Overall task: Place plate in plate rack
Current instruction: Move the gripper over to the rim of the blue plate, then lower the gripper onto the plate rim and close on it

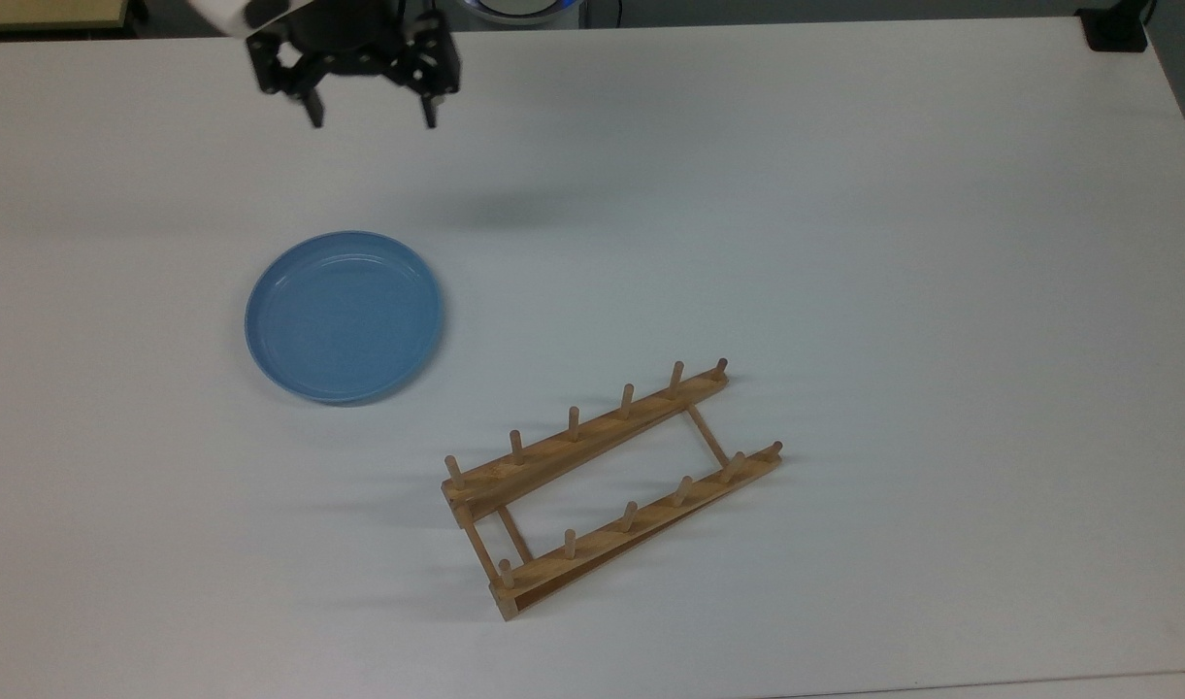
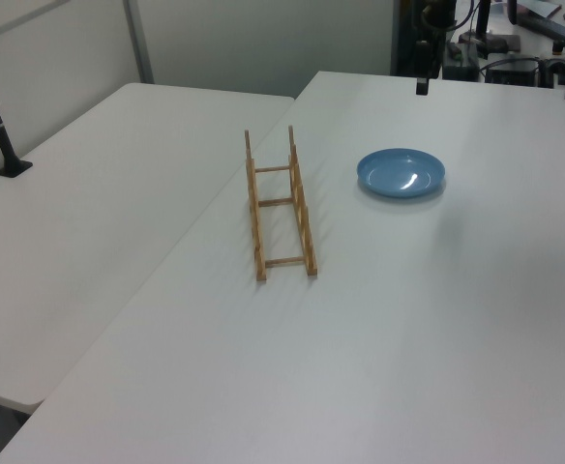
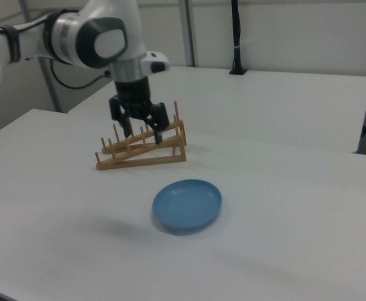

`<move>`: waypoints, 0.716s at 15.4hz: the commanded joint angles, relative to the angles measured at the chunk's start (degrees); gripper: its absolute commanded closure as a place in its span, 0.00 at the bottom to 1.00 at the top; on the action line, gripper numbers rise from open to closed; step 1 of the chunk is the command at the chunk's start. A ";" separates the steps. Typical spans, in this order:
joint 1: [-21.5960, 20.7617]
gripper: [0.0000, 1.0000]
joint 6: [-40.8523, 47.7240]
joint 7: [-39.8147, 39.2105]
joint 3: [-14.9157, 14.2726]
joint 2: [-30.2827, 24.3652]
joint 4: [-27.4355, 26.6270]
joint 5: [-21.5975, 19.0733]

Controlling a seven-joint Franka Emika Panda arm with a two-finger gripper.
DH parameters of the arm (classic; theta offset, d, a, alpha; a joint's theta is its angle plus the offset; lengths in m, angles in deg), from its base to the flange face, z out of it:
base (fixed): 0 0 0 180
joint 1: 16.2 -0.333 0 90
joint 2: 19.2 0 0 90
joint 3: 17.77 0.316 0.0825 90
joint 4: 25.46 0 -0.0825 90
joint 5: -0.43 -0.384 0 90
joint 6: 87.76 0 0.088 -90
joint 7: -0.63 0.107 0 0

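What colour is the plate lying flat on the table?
Light blue all over, with no pattern; the plate shows best in the top view.

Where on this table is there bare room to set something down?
The table is bare across the top view's right half, beyond the rack, and along its bottom left below the plate. The tightest gap is between plate and rack.

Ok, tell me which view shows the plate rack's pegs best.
The top view: the plate rack lies unobstructed, all twelve pegs separate. In the left view it is seen end-on, pegs overlapping. In the right view the end effector covers part.
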 commanded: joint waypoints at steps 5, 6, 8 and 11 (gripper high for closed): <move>4.68 0.07 -13.80 -11.05 -6.17 9.81 -0.75 -0.39; 5.39 0.09 -15.03 -12.55 -6.87 11.05 -0.75 -0.48; 6.01 0.12 -17.41 -15.88 -8.54 13.59 -0.75 -2.40; 6.18 0.15 -19.52 -18.62 -10.30 17.46 0.30 -4.79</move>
